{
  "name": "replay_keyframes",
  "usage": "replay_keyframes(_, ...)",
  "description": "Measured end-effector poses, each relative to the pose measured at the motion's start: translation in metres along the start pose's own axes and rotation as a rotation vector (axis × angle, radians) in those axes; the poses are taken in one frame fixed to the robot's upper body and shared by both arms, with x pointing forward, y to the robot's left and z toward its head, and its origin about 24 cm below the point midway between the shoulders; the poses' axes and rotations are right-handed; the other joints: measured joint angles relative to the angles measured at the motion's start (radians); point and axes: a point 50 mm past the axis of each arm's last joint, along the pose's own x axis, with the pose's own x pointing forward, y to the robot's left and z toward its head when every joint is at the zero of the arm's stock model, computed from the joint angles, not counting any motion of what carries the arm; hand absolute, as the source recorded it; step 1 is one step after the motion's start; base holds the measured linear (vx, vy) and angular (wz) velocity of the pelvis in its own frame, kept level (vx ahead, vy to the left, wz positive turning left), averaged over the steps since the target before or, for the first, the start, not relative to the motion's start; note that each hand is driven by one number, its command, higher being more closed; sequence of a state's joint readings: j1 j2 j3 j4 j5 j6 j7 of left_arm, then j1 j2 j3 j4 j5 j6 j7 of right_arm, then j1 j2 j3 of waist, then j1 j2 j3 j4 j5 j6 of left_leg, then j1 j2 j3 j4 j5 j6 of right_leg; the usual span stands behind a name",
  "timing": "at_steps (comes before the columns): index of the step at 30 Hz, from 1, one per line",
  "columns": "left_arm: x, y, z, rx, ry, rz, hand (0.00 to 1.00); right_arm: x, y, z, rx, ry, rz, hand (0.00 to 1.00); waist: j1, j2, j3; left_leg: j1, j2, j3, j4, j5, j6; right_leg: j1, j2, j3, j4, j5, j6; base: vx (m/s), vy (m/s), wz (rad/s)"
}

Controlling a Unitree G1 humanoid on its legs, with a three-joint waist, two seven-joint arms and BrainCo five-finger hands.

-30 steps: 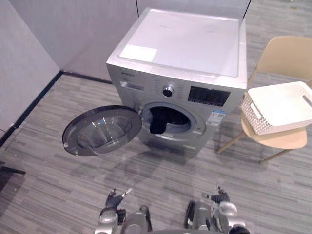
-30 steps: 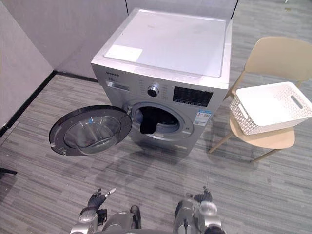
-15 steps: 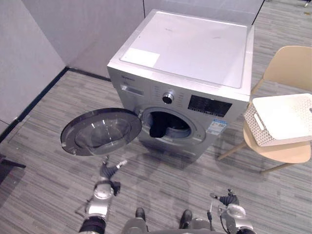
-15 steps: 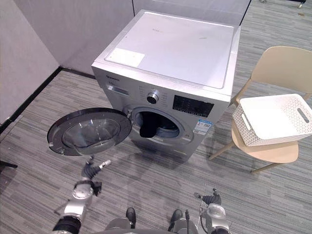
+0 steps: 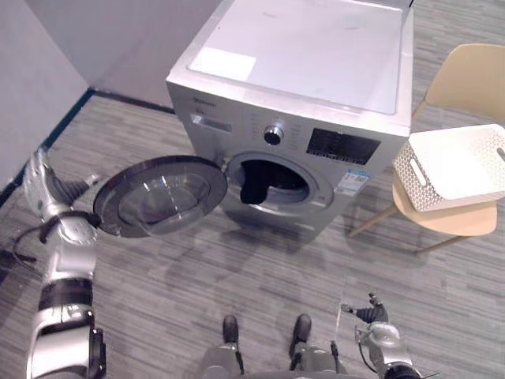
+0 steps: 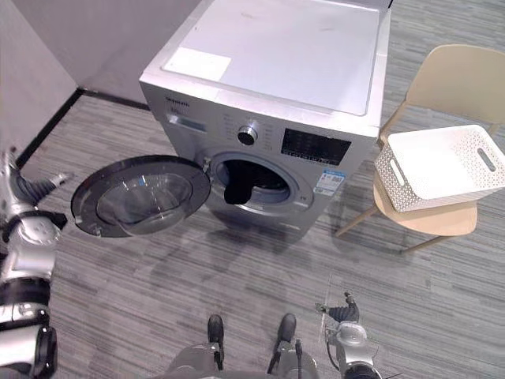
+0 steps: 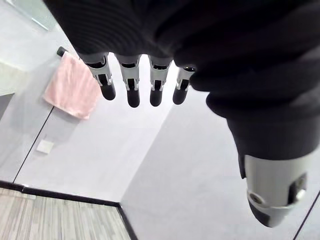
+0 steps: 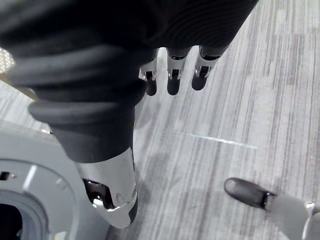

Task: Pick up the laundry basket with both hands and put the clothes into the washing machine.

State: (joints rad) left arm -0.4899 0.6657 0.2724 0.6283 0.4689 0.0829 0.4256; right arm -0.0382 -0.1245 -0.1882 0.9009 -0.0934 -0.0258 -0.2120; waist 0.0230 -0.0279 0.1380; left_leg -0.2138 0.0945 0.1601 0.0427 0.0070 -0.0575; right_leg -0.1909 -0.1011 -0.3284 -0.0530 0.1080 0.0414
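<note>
Laundry basket (image 5: 422, 185) sits empty on chair (image 5: 465, 79) right of washing machine (image 5: 316, 55); dark garment (image 5: 254, 189) hangs in drum. Right hand (image 5: 371, 312), front-right of machine, is nearer; left hand (image 5: 46, 196) is past open door (image 5: 162, 195). Both hands' fingers slack, empty.

The left robot hand (image 7: 215, 75) has a dark ribbed cover (image 7: 150, 25) over its palm and thumb base. Its fingers (image 7: 132, 86) are silver with rounded dark tips. The thumb (image 7: 272, 192) is a thicker silver barrel with a small round fitting. The right robot hand (image 8: 100, 55) looks the same. The left arm (image 5: 69, 264) is silver-grey with black bands.
</note>
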Motion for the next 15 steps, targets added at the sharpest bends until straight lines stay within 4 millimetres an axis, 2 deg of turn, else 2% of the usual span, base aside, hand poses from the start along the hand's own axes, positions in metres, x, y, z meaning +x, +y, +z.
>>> replay_keyframes(1, 0.006, 0.004, 0.004, 0.013, -0.006, 0.017, 0.00, -0.001, 0.001, 0.002, -0.004, -0.012, 0.005, 0.00, 0.000, -0.009, 0.003, -0.010, 0.001, 0.003, 0.000, 0.004, 0.000, -0.010, 0.002, 0.004, -0.004, 0.008, -0.001, -0.15, -0.008, -0.10)
replay_keyframes(3, 0.029, 0.025, 0.024, 0.072, -0.046, 0.086, 0.00, -0.004, 0.008, 0.012, -0.011, -0.075, 0.026, 0.00, -0.004, -0.054, 0.014, -0.061, 0.010, 0.009, 0.005, 0.017, -0.007, -0.062, 0.005, 0.024, -0.006, 0.028, -0.007, -0.14, -0.013, -0.13)
replay_keyframes(4, 0.034, 0.031, 0.030, 0.079, -0.059, 0.102, 0.00, -0.005, 0.009, 0.014, -0.010, -0.090, 0.030, 0.00, -0.003, -0.066, 0.016, -0.075, 0.014, 0.011, 0.010, 0.019, -0.009, -0.077, 0.008, 0.028, -0.006, 0.033, -0.009, -0.11, -0.023, -0.12)
replay_keyframes(6, 0.048, 0.042, 0.056, 0.078, -0.104, 0.140, 0.00, -0.008, 0.012, 0.017, 0.002, -0.122, 0.037, 0.00, -0.006, -0.098, 0.029, -0.117, 0.029, 0.011, 0.033, 0.022, -0.014, -0.103, 0.020, 0.057, -0.007, 0.044, -0.003, -0.06, -0.030, -0.05)
replay_keyframes(7, 0.051, 0.043, 0.061, 0.069, -0.109, 0.144, 0.00, -0.009, 0.013, 0.017, 0.006, -0.130, 0.038, 0.00, -0.007, -0.103, 0.029, -0.128, 0.033, 0.008, 0.039, 0.022, -0.014, -0.111, 0.023, 0.069, -0.007, 0.047, -0.002, 0.00, 0.000, 0.00)
replay_keyframes(9, 0.060, 0.052, 0.086, 0.023, -0.137, 0.172, 0.00, -0.013, 0.016, 0.025, 0.006, -0.186, 0.051, 0.00, -0.006, -0.120, 0.039, -0.181, 0.051, 0.005, 0.073, 0.022, -0.015, -0.145, 0.037, 0.114, -0.008, 0.055, -0.001, 0.00, 0.000, 0.00)
replay_keyframes(10, 0.062, 0.055, 0.093, 0.007, -0.145, 0.184, 0.00, -0.014, 0.017, 0.029, 0.005, -0.204, 0.057, 0.00, -0.006, -0.124, 0.042, -0.196, 0.058, 0.004, 0.080, 0.022, -0.016, -0.156, 0.043, 0.114, -0.009, 0.063, 0.001, -0.03, -0.027, -0.09)
replay_keyframes(12, 0.069, 0.065, 0.112, -0.051, -0.161, 0.203, 0.00, -0.017, 0.020, 0.044, 0.027, -0.272, 0.064, 0.00, -0.007, -0.131, 0.055, -0.248, 0.087, -0.002, 0.108, 0.021, -0.020, -0.188, 0.069, 0.137, -0.026, 0.109, 0.026, -0.05, -0.032, -0.15)
replay_keyframes(15, 0.073, 0.069, 0.130, -0.118, -0.180, 0.169, 0.00, -0.019, 0.019, 0.053, 0.039, -0.311, 0.064, 0.00, -0.009, -0.142, 0.072, -0.279, 0.104, -0.012, 0.123, 0.022, -0.023, -0.202, 0.084, 0.155, -0.043, 0.135, 0.038, -0.04, -0.018, -0.04)
